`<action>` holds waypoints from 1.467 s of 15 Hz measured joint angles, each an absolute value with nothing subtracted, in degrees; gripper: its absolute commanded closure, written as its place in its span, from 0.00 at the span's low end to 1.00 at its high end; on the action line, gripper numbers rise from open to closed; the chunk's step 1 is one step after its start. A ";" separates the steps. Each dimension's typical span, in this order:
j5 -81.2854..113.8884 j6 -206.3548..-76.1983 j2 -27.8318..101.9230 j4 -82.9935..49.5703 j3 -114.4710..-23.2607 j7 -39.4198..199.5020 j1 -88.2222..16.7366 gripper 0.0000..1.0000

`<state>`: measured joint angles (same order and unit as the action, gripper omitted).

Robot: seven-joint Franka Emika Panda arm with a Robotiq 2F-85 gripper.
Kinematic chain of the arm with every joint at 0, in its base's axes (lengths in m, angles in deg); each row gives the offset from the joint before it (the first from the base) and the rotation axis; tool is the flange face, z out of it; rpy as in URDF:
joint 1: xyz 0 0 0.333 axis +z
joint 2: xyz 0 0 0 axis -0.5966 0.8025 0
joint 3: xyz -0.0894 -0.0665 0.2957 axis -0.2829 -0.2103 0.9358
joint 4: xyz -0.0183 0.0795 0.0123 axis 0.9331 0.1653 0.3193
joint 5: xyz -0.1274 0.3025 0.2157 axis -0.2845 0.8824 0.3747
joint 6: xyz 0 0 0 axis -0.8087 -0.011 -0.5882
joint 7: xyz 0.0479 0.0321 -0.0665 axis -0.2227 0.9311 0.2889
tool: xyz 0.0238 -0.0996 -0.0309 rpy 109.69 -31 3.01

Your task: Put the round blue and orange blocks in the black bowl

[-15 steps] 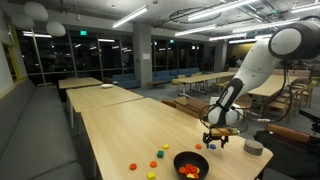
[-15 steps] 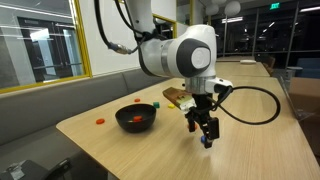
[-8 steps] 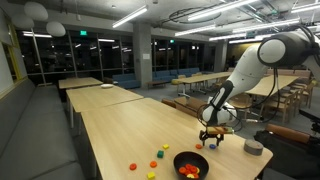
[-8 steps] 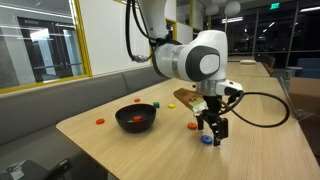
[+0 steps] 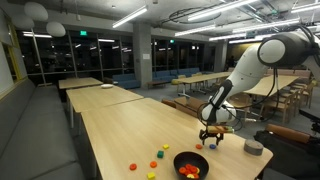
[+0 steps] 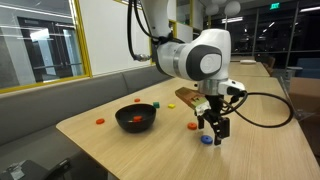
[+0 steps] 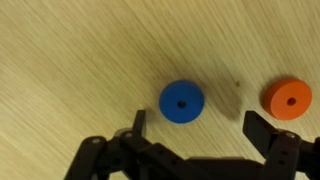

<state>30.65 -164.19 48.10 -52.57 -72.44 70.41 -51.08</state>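
hovering spread wide, the pincer (image 7: 196,124) frames one blue block (image 7: 182,101); one orange block (image 7: 287,98) lies beside.

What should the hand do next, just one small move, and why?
Probably ease the open hand forward a little and down, so its fingers straddle the blue block, which lies on the table just ahead of the fingertips, roughly centred. The orange block sits outside the gap.

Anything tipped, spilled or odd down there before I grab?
Nothing stands out. The blue block and orange block lie flat on the table, apart, and the bowl sits upright. The gripper is open.
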 measured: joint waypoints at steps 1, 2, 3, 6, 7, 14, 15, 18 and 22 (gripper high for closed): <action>31.18 -163.86 48.10 -52.59 -72.30 70.85 -51.08 0.00; 31.61 -163.46 48.10 -52.60 -72.22 71.21 -51.08 0.00; 31.94 -163.21 48.10 -52.63 -72.20 71.49 -51.08 0.00; 32.21 -162.73 48.10 -52.76 -72.22 71.76 -51.10 0.00; 32.22 -162.62 48.10 -52.82 -72.25 71.78 -51.11 0.00; 32.26 -162.21 48.00 -52.92 -72.57 72.01 -51.24 0.46; 32.26 -162.06 47.80 -52.92 -72.68 72.06 -51.28 0.53; 32.26 -161.24 47.18 -52.93 -72.91 72.31 -51.44 0.77; 32.26 -159.29 46.28 -52.93 -73.10 72.56 -51.44 0.79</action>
